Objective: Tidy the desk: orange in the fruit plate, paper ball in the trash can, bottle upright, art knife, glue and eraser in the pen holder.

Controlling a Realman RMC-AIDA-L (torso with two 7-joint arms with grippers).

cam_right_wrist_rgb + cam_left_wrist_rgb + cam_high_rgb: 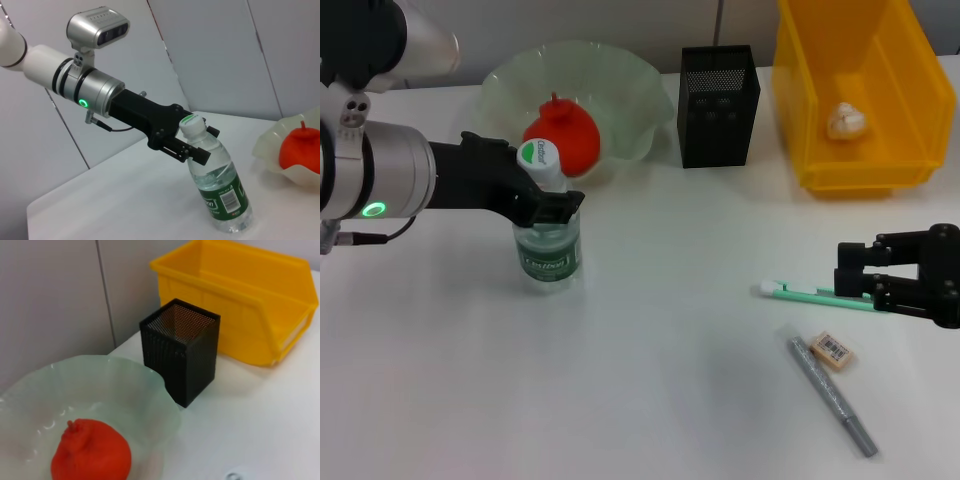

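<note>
The clear bottle (pixel 549 248) with a green label stands on the table, leaning slightly, and my left gripper (pixel 558 205) is opening around its shoulder just below the white cap; the right wrist view shows the same gripper at the bottle (pixel 220 195). The orange (pixel 563 138) lies in the pale green fruit plate (pixel 620 72). The paper ball (pixel 847 120) rests inside the yellow trash can (pixel 798 100). My right gripper (pixel 868 275) is open at the right, by the end of the green and white glue (pixel 810 292). The eraser (pixel 834 350) and the grey art knife (pixel 832 395) lie nearer the front. The black mesh pen holder (pixel 718 105) stands between plate and bin.
In the left wrist view, the pen holder (pixel 180 355) stands close beside the fruit plate (pixel 125 385), with the trash can (pixel 240 305) behind it against the wall. The table is white.
</note>
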